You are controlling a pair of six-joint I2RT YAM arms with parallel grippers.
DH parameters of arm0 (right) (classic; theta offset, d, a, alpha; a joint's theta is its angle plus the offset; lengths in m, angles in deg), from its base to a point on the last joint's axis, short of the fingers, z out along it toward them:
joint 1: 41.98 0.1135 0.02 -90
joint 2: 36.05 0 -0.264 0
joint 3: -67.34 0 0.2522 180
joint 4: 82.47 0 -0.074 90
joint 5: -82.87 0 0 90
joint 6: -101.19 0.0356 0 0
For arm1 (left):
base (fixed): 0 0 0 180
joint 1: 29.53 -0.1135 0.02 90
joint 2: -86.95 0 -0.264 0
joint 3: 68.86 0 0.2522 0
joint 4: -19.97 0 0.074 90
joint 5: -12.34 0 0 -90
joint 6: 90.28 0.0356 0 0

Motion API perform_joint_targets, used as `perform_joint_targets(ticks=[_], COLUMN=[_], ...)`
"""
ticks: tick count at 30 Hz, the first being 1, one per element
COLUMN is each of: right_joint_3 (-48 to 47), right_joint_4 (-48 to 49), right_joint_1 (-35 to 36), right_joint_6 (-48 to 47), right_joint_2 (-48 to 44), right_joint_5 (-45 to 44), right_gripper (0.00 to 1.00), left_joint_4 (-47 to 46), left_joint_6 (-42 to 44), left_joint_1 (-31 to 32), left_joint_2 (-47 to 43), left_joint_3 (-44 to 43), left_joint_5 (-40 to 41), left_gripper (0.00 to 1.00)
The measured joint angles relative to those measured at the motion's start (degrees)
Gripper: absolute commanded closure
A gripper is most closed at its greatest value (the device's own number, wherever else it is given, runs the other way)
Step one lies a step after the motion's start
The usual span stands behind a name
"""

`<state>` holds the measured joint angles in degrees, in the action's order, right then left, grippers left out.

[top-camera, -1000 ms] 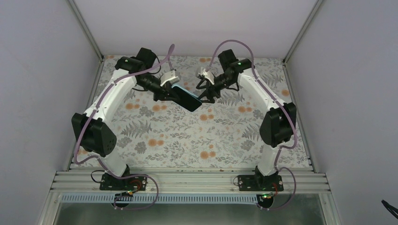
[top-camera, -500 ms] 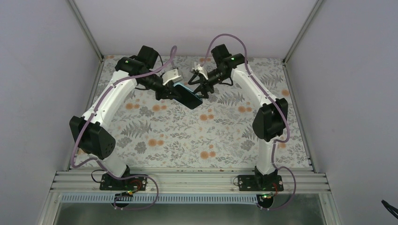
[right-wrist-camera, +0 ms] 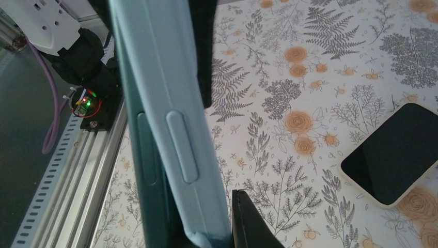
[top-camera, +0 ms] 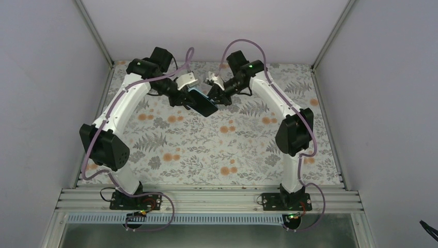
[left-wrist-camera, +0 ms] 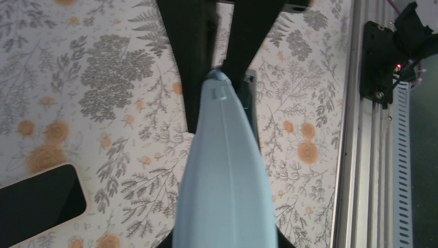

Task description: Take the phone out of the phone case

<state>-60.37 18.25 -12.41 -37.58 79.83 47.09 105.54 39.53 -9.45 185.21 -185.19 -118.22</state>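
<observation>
Phone already out
Over the flowered table cloth (top-camera: 206, 155), the left gripper (top-camera: 184, 98) pinches the pale blue rubbery phone case (left-wrist-camera: 224, 170), no phone inside; the right gripper (top-camera: 217, 96) touches its end, grip unclear, and is taking it over

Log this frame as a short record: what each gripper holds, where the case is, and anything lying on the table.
left gripper: shut on phone case
right gripper: at the other end of the phone case, grip unclear
phone case position: light blue, up off the table, between both arms
on table: black flat slab, phone-like
</observation>
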Motion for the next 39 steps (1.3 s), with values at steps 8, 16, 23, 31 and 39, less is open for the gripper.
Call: perform_joint_targets(ticks=[8,16,23,31,39], right_joint_3=[3.63,7.43,9.14,7.28,-0.33], right_joint_4=[4.85,5.05,9.07,20.24,25.42], right_joint_1=[-0.46,-5.62,-11.41,-13.51,-13.16], right_joint_6=[8.48,11.89,19.39,38.14,50.49], right_joint_2=[-4.31,-5.99,-6.93,-9.7,-9.62], right_joint_5=[2.84,9.57,5.44,-5.79,-17.88], right_gripper=[0.97,0.97,0.96,0.97,0.97], left_joint_4=[-0.68,-8.04,-12.11,-41.88,-64.63], left_joint_6=[-1.79,-1.33,-1.75,-4.74,-4.94], left_joint_1=[-2.01,-4.79,-5.35,9.62,19.12], left_joint_2=[2.43,0.28,-9.99,-24.76,-14.4], left_joint_3=[-7.91,-10.36,-9.73,17.66,31.36], left_joint_5=[-3.52,-4.57,-0.39,22.71,44.39], left_gripper=[0.43,0.18,0.19,0.2,0.22])
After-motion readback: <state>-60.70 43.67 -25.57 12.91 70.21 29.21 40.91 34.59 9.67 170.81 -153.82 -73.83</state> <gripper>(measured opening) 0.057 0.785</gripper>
